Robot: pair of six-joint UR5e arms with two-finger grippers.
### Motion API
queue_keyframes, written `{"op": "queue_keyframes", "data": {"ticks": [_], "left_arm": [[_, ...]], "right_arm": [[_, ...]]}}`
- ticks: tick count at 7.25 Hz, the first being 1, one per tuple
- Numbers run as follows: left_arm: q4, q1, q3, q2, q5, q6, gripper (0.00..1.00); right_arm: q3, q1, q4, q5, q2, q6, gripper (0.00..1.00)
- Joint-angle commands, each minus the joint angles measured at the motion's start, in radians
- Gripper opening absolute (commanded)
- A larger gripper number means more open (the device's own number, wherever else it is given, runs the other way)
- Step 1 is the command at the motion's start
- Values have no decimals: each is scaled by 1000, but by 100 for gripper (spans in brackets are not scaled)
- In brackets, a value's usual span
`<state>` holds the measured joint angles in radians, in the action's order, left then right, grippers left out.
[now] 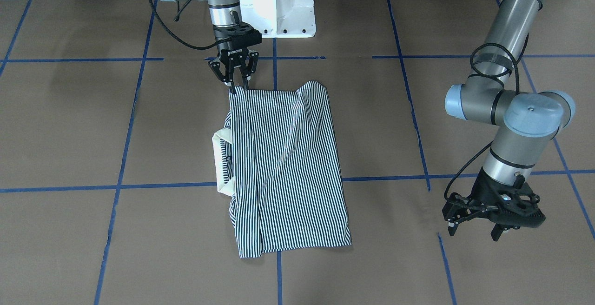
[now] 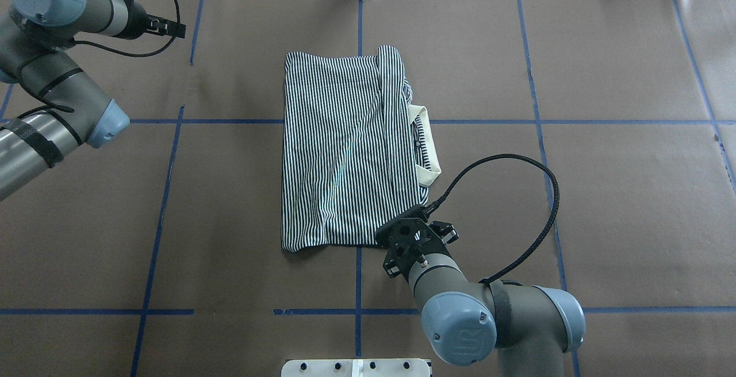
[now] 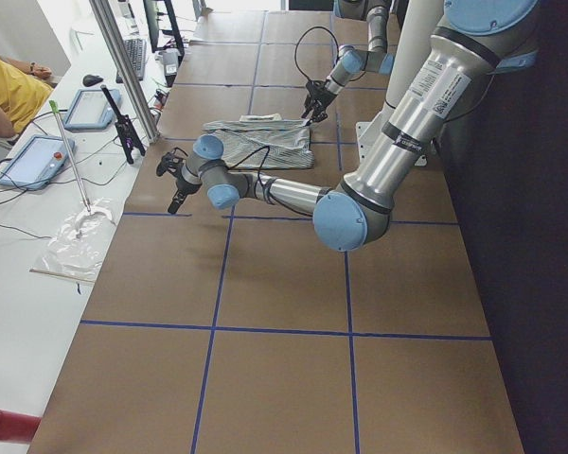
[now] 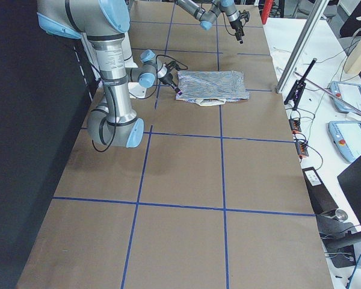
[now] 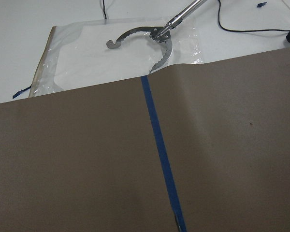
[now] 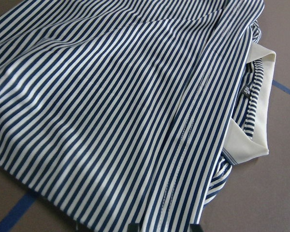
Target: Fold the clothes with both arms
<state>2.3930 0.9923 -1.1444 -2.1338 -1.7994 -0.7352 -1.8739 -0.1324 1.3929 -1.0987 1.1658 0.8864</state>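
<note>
A wide table (image 2: 604,193) covered in brown paper, marked into squares by blue tape (image 5: 159,154), fills every view. Two grey jointed arms reach over it. The left arm (image 2: 52,95) is out over the far left of the table, and the right arm (image 2: 489,319) bends in from the near side. A striped navy-and-white shirt (image 2: 339,153) lies flat in the middle of the table, folded into a tidy rectangle. The right gripper (image 1: 238,85) points down at the shirt's near right corner with only a narrow gap between its fingers. It seems to touch the hem, not pinch it. The left gripper (image 1: 473,234) has its fingers spread wide, holds nothing, and hangs well apart from the shirt. A cream collar (image 2: 428,147) pokes out of the shirt's right edge, with a small dark label (image 6: 246,91) inside it. The sleeves look tucked in, so this appears to be a late fold. The next move probably calls for the right fingers to close on that corner, and for the left arm to come in and take the far corner. Only the front-facing view shows both finger gaps. Only the right wrist view shows the label and the layered cloth edges. The left wrist view misses the shirt and shows a metal grabber tool (image 5: 150,41) on a plastic sheet (image 5: 82,63) past the table's edge.
</note>
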Motion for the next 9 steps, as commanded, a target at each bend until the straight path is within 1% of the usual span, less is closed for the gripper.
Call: {"op": "queue_keyframes", "data": {"ticks": [1, 4, 9], "left_arm": [[0, -1, 0, 0, 0, -1, 100], [0, -1, 0, 0, 0, 0, 100], [0, -1, 0, 0, 0, -1, 100]], "right_arm": [[-11, 19, 32, 0, 2, -1, 45], [-1, 33, 34, 2, -1, -1, 46], [22, 16, 35, 22, -5, -41, 43]]}}
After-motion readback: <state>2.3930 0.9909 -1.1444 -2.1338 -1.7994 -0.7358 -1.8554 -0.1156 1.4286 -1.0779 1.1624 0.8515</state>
